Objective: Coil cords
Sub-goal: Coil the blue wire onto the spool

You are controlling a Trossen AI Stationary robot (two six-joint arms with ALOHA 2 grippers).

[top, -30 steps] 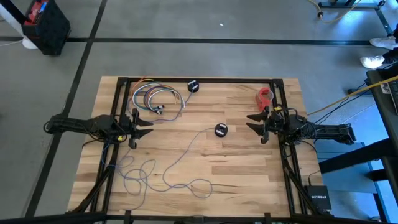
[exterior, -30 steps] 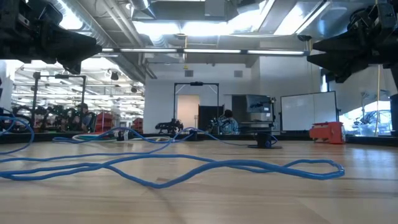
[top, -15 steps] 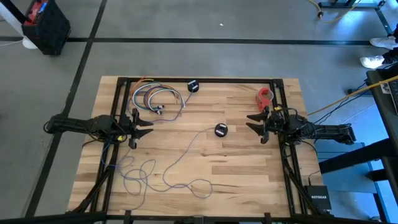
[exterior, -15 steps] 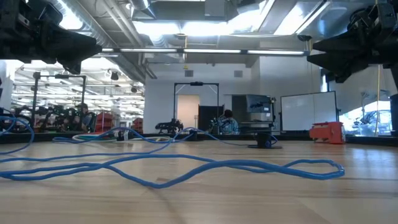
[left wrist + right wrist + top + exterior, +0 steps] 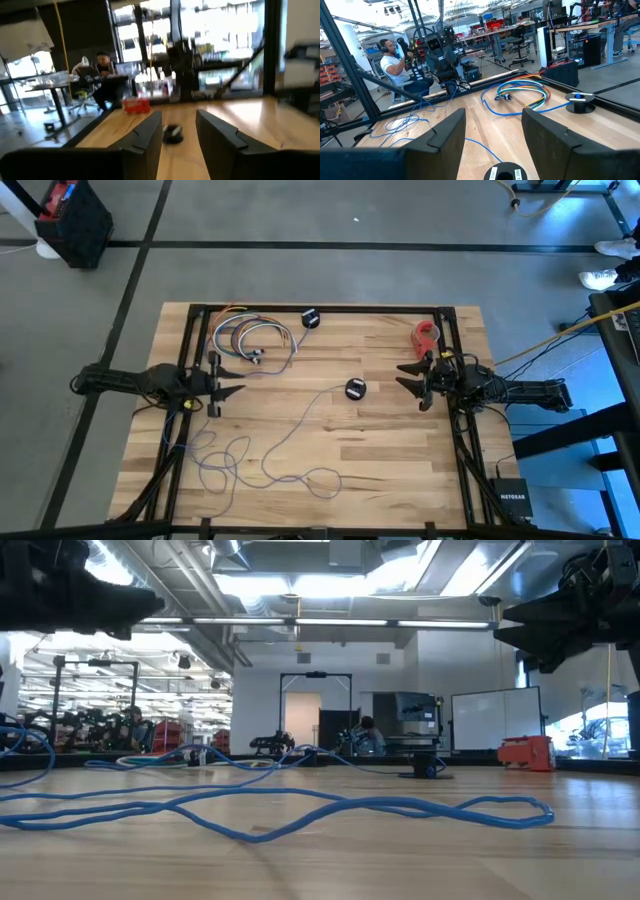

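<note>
Both arms hover level over opposite table edges, left gripper (image 5: 228, 387) and right gripper (image 5: 408, 380) facing inward with jaws apart, holding nothing, while the cord (image 5: 290, 432) lies loose across the table (image 5: 390, 450), its black disc (image 5: 355, 389) mid-table.

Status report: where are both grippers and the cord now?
Left gripper open, empty, table's left side. Right gripper open, empty, near puck. Lavender cord loose, uncoiled. Nothing blocking.

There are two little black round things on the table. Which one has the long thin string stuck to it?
The black disc near the table's middle: the thin bluish cord runs from it. The other disc, by the far edge, has none.
</note>
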